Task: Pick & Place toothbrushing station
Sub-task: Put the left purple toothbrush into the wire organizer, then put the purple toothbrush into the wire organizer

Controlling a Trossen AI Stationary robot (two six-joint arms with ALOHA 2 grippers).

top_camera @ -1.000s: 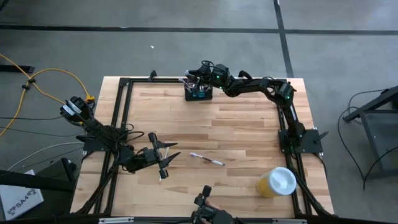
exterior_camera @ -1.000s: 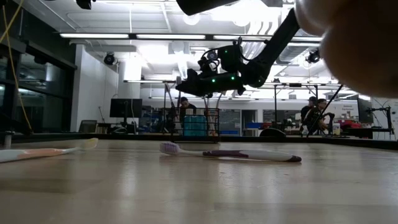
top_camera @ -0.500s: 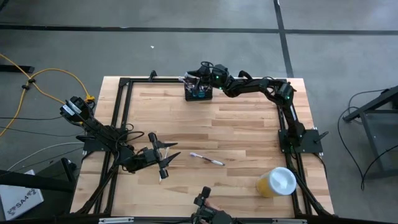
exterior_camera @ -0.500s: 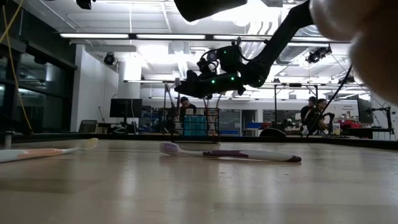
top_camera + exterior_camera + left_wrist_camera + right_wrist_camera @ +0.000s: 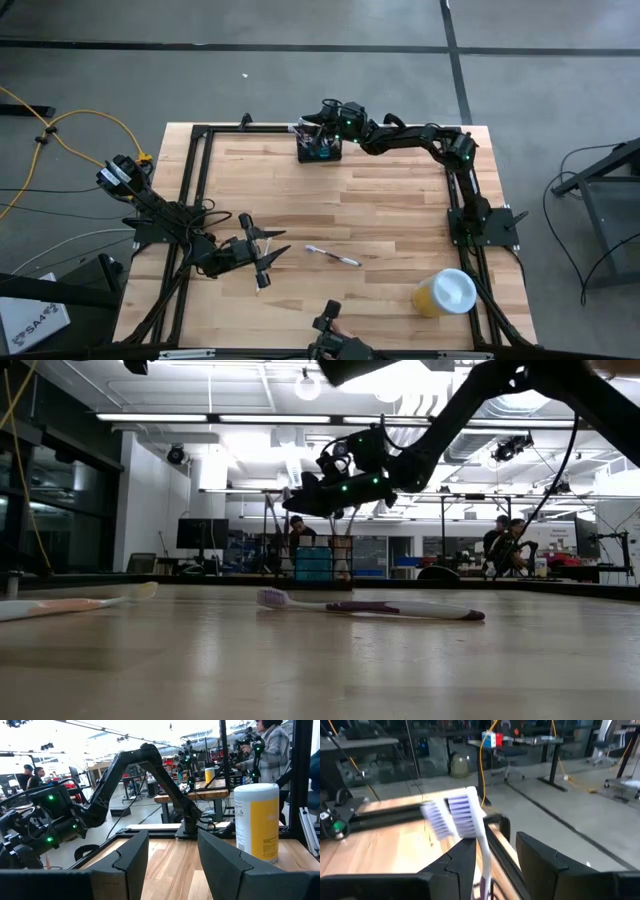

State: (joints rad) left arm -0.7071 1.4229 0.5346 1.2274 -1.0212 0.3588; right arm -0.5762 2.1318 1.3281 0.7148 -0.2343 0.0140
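While right tool (image 5: 322, 128) hovers spread over toothbrushing station (image 5: 319, 150) at counter (image 5: 380, 215) far edge: snag risk on upright brush (image 5: 470, 817), tipping station. Left tool (image 5: 262, 258) spread, idle.

pale matt wood table (image 5: 390, 215), likely glossy plastic yellow and white canister, black metal frame (image 5: 196, 180)

Bright ceiling lamps (image 5: 300, 388) glare overhead at twelve o'clock; the near toothbrush head (image 5: 462, 815) blurs; shadows are soft.
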